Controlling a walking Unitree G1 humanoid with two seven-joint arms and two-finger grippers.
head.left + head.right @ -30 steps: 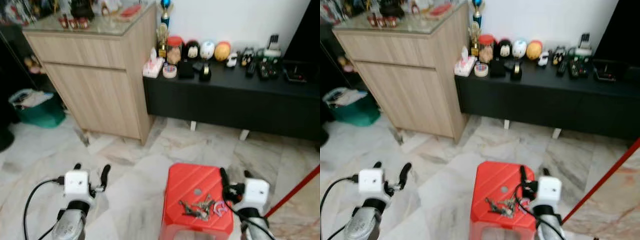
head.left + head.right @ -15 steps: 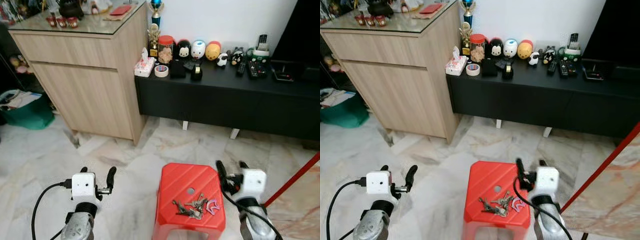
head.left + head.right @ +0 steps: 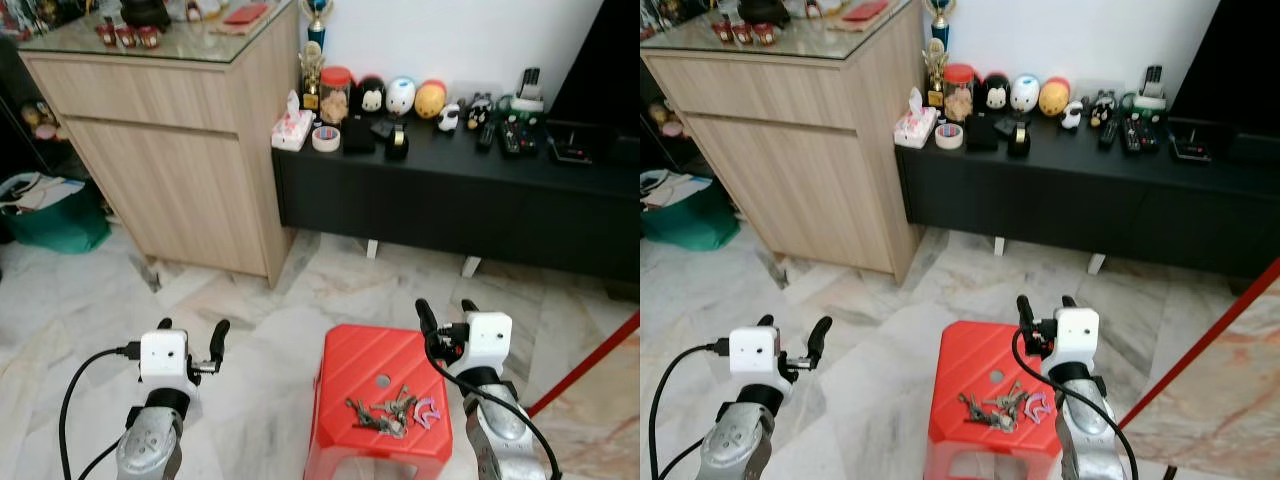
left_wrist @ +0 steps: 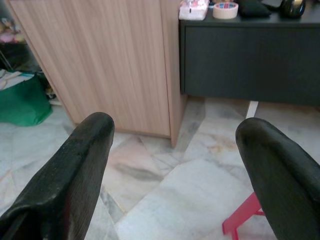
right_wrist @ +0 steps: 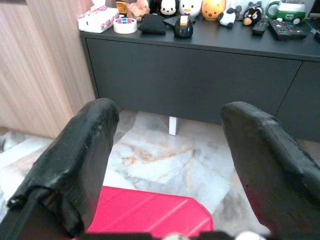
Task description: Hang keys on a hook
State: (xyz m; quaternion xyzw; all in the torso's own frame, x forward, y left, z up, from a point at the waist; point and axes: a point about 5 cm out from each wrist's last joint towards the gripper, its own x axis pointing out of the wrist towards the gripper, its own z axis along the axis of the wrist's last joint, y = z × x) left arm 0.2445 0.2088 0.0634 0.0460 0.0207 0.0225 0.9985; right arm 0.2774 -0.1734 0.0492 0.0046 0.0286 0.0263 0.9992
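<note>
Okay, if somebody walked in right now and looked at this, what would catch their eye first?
Probably the bright red stool on the marble floor, with a bunch of keys lying on its top. The right gripper hovers open above the stool's far edge, the left gripper open off to the side. Behind, colourful figurines line a black cabinet.

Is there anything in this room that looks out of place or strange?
Yes: a bunch of keys lies loose on top of the red plastic stool, which stands on the marble floor, not on any hook. Nothing looks spilled or broken.
</note>
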